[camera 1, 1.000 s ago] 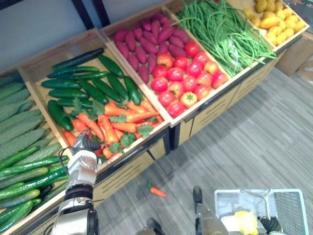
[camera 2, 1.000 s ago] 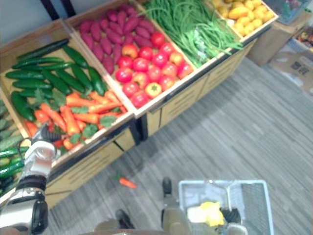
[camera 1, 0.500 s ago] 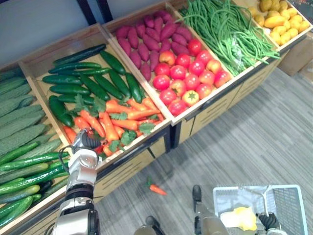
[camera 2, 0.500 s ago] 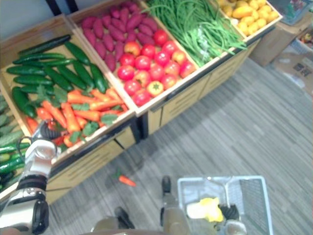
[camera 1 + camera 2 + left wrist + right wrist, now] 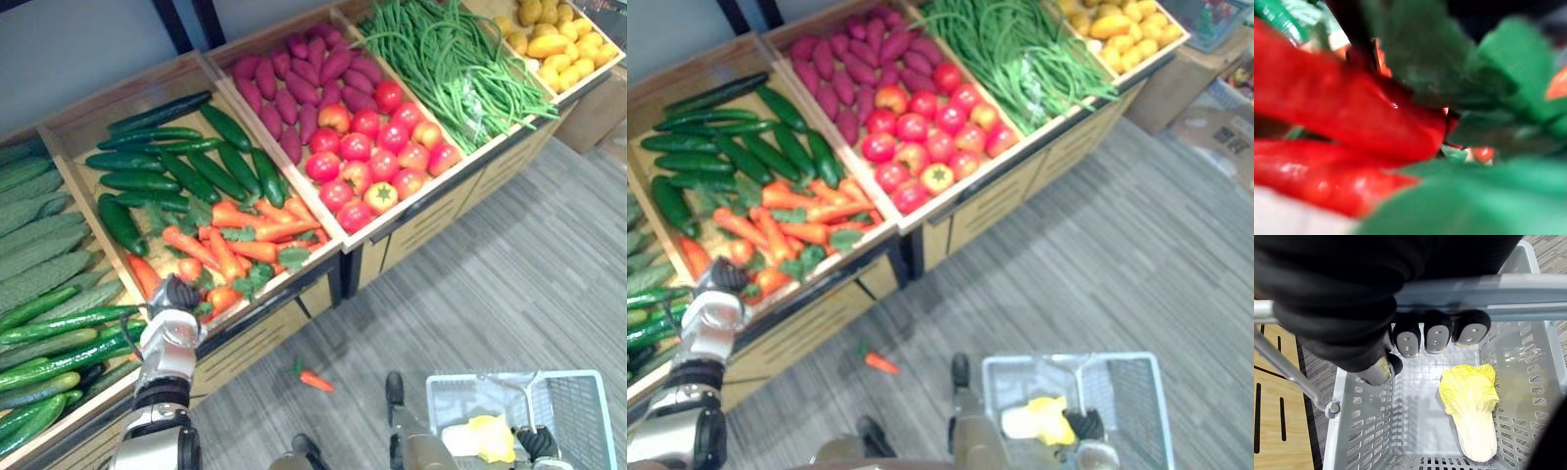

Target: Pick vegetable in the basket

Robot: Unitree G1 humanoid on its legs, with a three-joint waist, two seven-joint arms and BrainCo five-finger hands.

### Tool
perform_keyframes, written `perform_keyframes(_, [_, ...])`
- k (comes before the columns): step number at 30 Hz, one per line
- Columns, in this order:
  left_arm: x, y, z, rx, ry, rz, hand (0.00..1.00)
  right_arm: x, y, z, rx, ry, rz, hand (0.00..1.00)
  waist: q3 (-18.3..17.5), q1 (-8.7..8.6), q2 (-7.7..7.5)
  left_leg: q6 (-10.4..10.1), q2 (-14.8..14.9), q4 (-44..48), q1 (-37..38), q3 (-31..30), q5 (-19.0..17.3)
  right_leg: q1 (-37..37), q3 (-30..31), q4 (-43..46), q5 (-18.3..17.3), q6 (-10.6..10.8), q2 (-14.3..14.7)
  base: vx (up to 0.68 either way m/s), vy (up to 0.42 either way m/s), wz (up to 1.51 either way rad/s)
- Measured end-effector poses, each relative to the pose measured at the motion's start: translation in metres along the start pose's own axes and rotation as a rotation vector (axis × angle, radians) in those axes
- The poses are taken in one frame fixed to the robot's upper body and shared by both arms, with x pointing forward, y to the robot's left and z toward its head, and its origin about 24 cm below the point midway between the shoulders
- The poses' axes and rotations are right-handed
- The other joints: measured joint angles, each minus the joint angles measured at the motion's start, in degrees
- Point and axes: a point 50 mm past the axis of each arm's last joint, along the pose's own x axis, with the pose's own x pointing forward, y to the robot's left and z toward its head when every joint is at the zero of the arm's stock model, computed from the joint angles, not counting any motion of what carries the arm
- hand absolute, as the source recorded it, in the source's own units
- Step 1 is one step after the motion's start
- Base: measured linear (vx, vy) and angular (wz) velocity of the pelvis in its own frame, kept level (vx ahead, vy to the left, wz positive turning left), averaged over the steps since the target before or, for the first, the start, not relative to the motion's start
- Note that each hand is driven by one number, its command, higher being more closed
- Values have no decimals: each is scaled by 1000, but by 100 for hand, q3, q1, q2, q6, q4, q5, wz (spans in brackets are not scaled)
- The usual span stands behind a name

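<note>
Since the carrots (image 5: 227, 257) look smooth, stiff and glossy, w/ floppy green leaves (image 5: 1449, 73) at the top, I'd judge each one light, rigid and not fragile, but a bit slippery. Best hold is prob. across the thick upper body just below the leaf tuft. The tapering tip could squirt out, and the greens would likely bend or slip. They lie heaped in the front half of a wooden crate (image 5: 127, 98), cucumbers (image 5: 186, 166) behind them. The left arm comes up from the lower left, forearm about straight. The left hand (image 5: 173, 297) is tipped fwd over the crate's front lip into the near-left corner of the heap. Its wrist view has a red-orange carrot pressed right up close, leaves around it, so the hand is in among them. Can't tell whether it's closed on one or just resting there. Further right, a stray carrot (image 5: 315, 380) lies on the floor in front of the stand, well apart from both hands. Tomatoes (image 5: 377, 157) fill the next crate over. At the lower right sits the basket (image 5: 588, 411), grey plastic mesh, w/ a yellow cabbage (image 5: 1471, 406) lying on its bottom and no carrot in it yet. The right hand (image 5: 1436, 337) is curled over the basket's handle (image 5: 1488, 296), gripping it from above, arm low at the robot's side.
</note>
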Motion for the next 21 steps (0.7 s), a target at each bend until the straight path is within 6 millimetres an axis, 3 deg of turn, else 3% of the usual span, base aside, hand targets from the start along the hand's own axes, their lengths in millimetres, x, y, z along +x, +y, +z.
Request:
perform_keyframes(3, [-1,-2,-2,0,-1,-6,100,0,0,1,0,-1,0,100,-1,3,2,-3,-4,-13,8,3,2,4,2,-4,1,1,4,0,0,0])
perform_keyframes(4, [-1,-2,-2,0,-4,-7,0,0,0,1,0,-2,1,100,-1,5,2,-3,-6,-18,14,1,2,10,0,-4,1,1,3,0,0,0])
perform_keyframes(21, [-1,-2,-5,-46,20,-9,0,1,1,3,0,-6,3,100,1,-14,-2,-7,-20,-88,34,56,3,-19,37,-11,1,2,18,-14,-26,-1])
